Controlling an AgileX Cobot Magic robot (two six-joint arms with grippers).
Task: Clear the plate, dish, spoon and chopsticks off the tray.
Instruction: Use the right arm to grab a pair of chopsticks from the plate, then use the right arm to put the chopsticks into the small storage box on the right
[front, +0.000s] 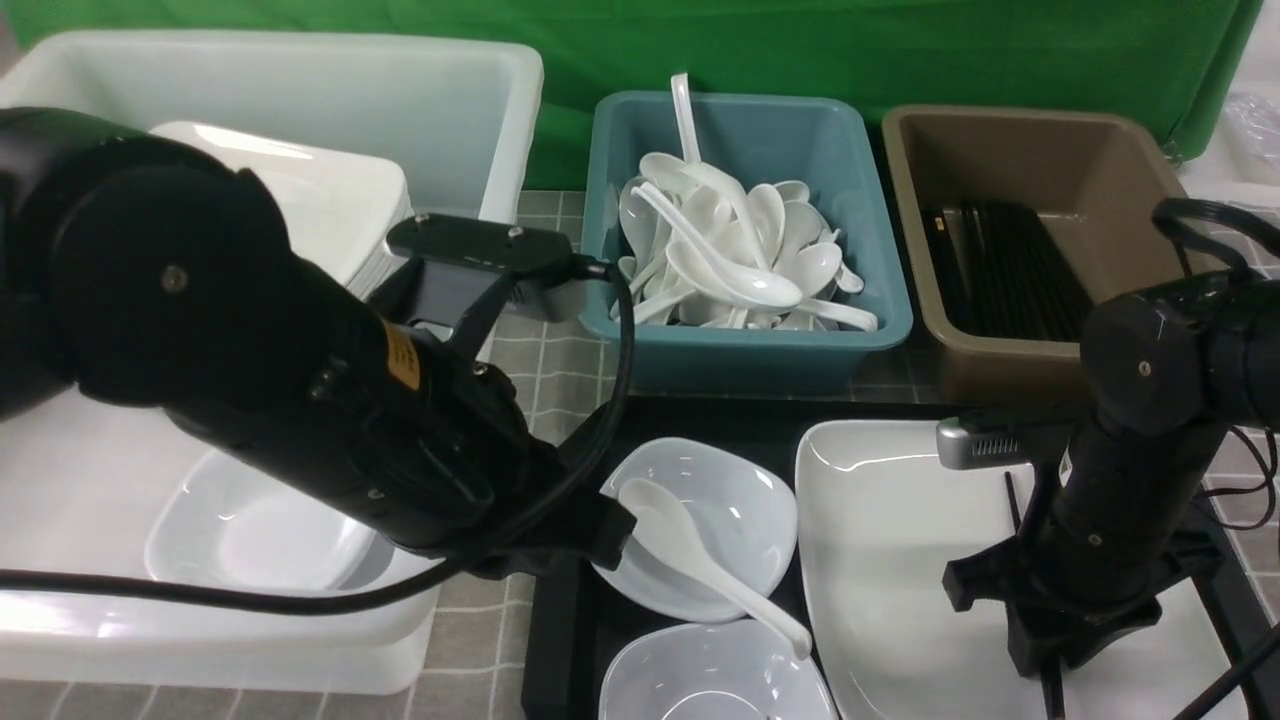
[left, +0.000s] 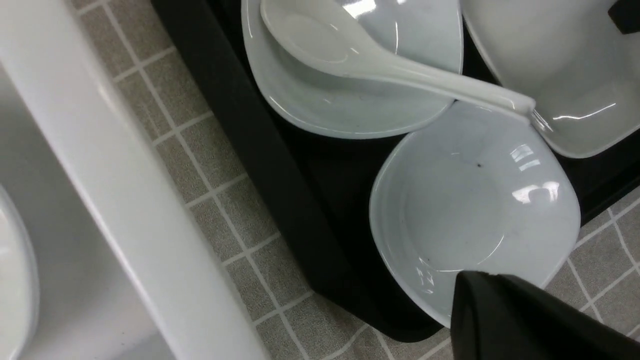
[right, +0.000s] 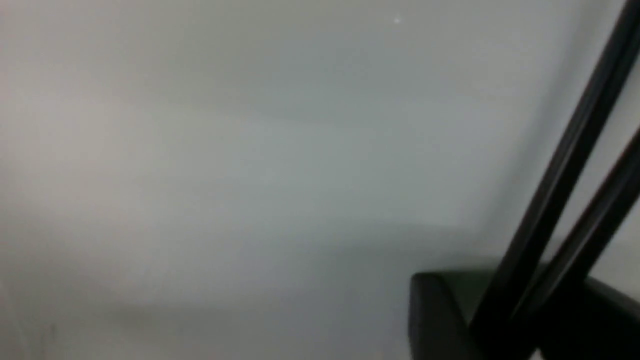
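Observation:
A black tray (front: 560, 640) carries the large white plate (front: 880, 560) and two small white dishes (front: 735, 505) (front: 700, 675). The white spoon (front: 700, 550) lies across both dishes, bowl in the far one. The black chopsticks (right: 565, 165) rest on the plate. My right gripper (front: 1080, 650) is down on the plate, open, with the chopsticks between its fingers (right: 445, 315). My left gripper (left: 480, 287), shut and empty, hovers over the near dish (left: 475, 210) by the tray's left rim (left: 280, 165). The front view shows it at the end of its arm.
A teal bin (front: 880, 330) full of spoons and a brown bin (front: 1130, 170) of chopsticks stand behind the tray. On the left is a white tub (front: 470, 110) with stacked plates (front: 330, 200) and a dish (front: 250, 540).

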